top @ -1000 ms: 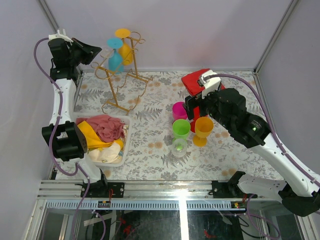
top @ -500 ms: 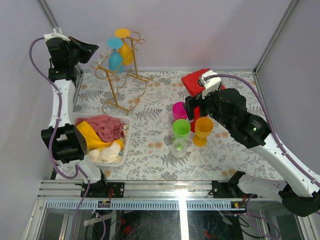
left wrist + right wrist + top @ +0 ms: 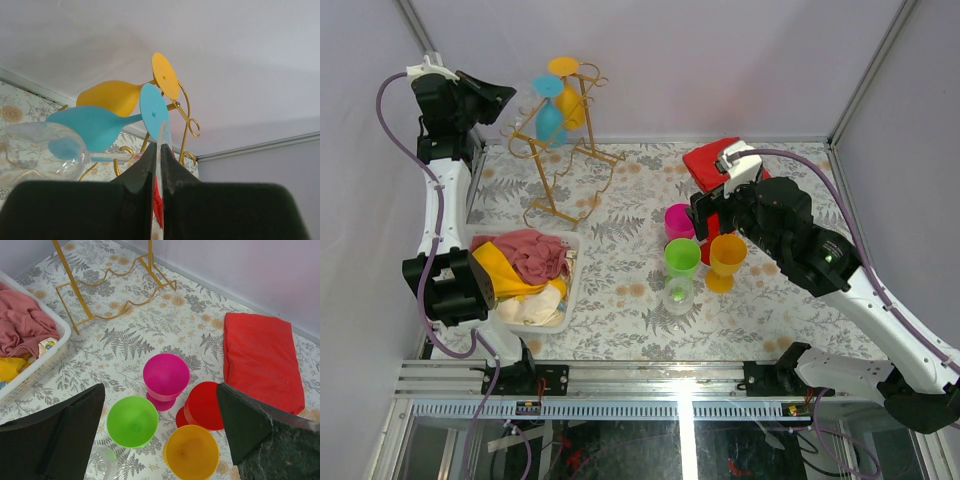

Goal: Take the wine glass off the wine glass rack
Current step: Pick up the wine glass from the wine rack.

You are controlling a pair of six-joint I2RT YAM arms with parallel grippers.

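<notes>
1. The table (image 3: 620,255) with the fern-print cover was the biggest thing. The gold wire wine glass rack (image 3: 563,160) stood upright on it, so I'm placing everything off that.
2. The white basket (image 3: 572,262) of cloths sat near the rack, on its arm-base side.
3. A red pad (image 3: 260,357) lay well to the right of the rack.
4. The right gripper (image 3: 160,405) hung well right of the rack with its jaws spread as wide as they go and nothing in them. Under it were a pink cup (image 3: 166,375), a green cup (image 3: 132,421), an orange cup (image 3: 191,451) and a red cup (image 3: 202,405).
5. The left gripper (image 3: 157,150) was up high, just left of the rack. Its jaws were pinched fully together on the thin foot of the clear wine glass (image 3: 37,152).
6. That clear wine glass hung foot up in the grip, on the gripper's side of the rack. As far as I could tell its stem was still in one of the hooks.
7. A blue glass (image 3: 95,127) and a yellow glass (image 3: 112,97) hung on the rack behind it.
8. What changed: over the last second the left arm eased a little further left, away from the rack, while the rack and its other two glasses stayed put.
9. My read: the clear glass is still on the rack, so what's left is carrying it clear and setting it down without clipping the scrolls.
</notes>
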